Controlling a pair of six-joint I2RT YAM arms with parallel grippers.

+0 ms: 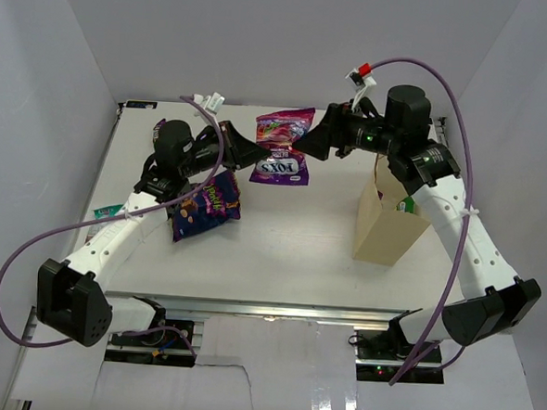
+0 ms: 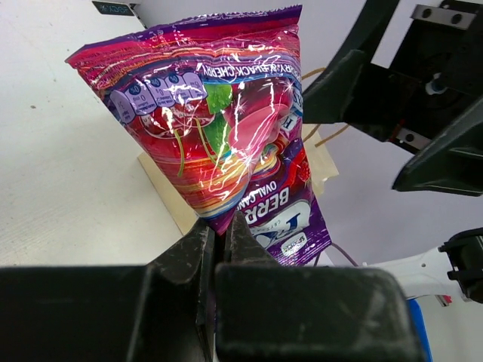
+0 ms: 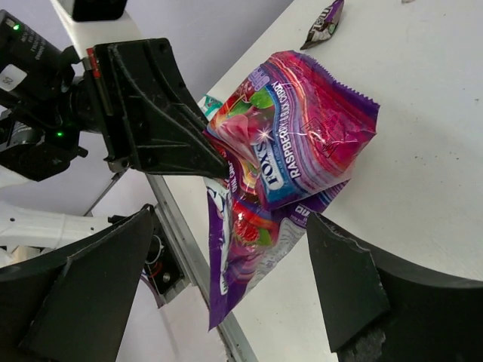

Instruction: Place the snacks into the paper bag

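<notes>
The glossy purple-and-pink snack bag [image 1: 282, 145] is over the far middle of the white table [image 1: 289, 252], with the left gripper [image 1: 258, 154] to its left and the right gripper [image 1: 303, 146] to its right. A dark purple snack packet [image 1: 206, 205] lies nearer and to the left. The tall tan kraft paper bag [image 1: 383, 235] stands to the right.

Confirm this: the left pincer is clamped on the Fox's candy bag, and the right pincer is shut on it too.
Wrong on the right pincer: it is open, fingers wide apart either side of the Fox's candy bag, as the right wrist view shows. The left pincer is clamped on it.
</notes>
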